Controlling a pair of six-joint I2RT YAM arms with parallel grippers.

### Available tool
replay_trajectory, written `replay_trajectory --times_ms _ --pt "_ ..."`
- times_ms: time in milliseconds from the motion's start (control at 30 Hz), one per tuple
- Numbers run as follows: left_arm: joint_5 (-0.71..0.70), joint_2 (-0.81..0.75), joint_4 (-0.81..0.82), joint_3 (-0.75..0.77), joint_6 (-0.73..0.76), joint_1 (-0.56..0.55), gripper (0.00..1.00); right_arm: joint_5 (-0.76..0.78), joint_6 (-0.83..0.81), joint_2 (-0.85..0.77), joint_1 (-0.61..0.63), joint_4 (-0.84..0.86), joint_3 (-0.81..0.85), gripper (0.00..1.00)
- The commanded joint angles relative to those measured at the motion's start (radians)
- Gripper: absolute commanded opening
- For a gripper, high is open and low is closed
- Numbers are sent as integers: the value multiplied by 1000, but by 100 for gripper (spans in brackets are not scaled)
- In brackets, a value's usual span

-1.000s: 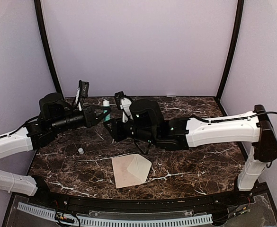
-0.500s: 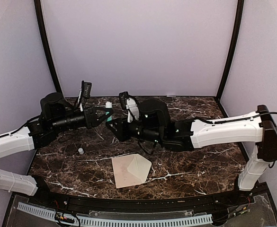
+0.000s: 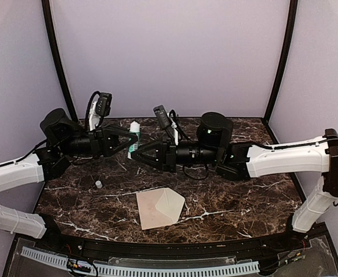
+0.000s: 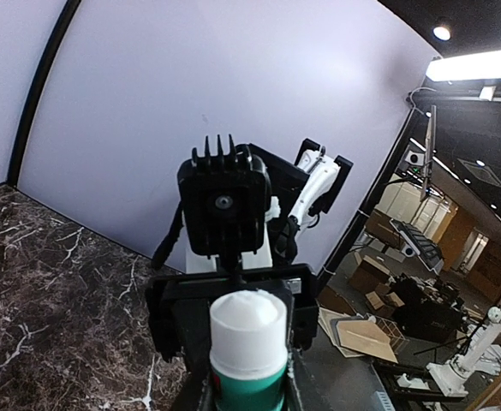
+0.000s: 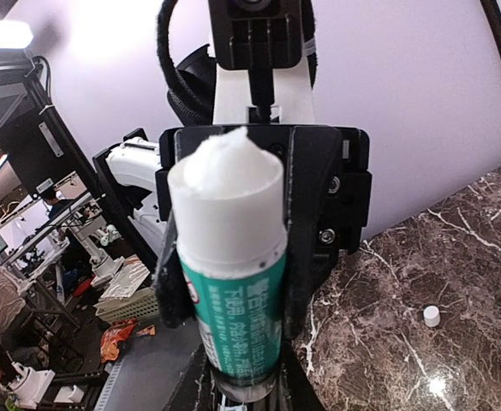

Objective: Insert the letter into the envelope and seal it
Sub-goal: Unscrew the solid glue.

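Dark marbled table (image 3: 244, 202); cream envelope (image 3: 160, 208) lies flat nearward of my jaws; small white cap (image 3: 98, 184) lies to their left.

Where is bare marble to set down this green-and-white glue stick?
Free: marble table right of the cream paper envelope, and between it and the small white cap. Crowded: back middle, where left gripper and right gripper hold the glue stick.

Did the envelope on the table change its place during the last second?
No. The envelope lies at the same spot, equally far right of the small white cap.
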Motion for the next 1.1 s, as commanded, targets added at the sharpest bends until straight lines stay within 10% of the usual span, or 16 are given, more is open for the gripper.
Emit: replay_trajectory --times_ms 0,67,200,400,600,1067 --pt "143 13 73 16 2 -16 0 -105 25 -32 4 84 23 0" --pt "140 11 70 16 5 -17 0 -79 17 -49 6 59 17 0" --pt "79 -20 26 8 40 -17 0 14 -5 -96 2 10 -21 36" --pt "-315 -110 -167 -5 151 -17 0 283 -8 -153 6 -85 -88 63" --pt "-635 -115 -375 26 163 -15 0 618 21 -93 55 -303 -1 63" --pt "-641 -68 -402 27 116 -15 0 810 -20 198 149 -562 375 44"
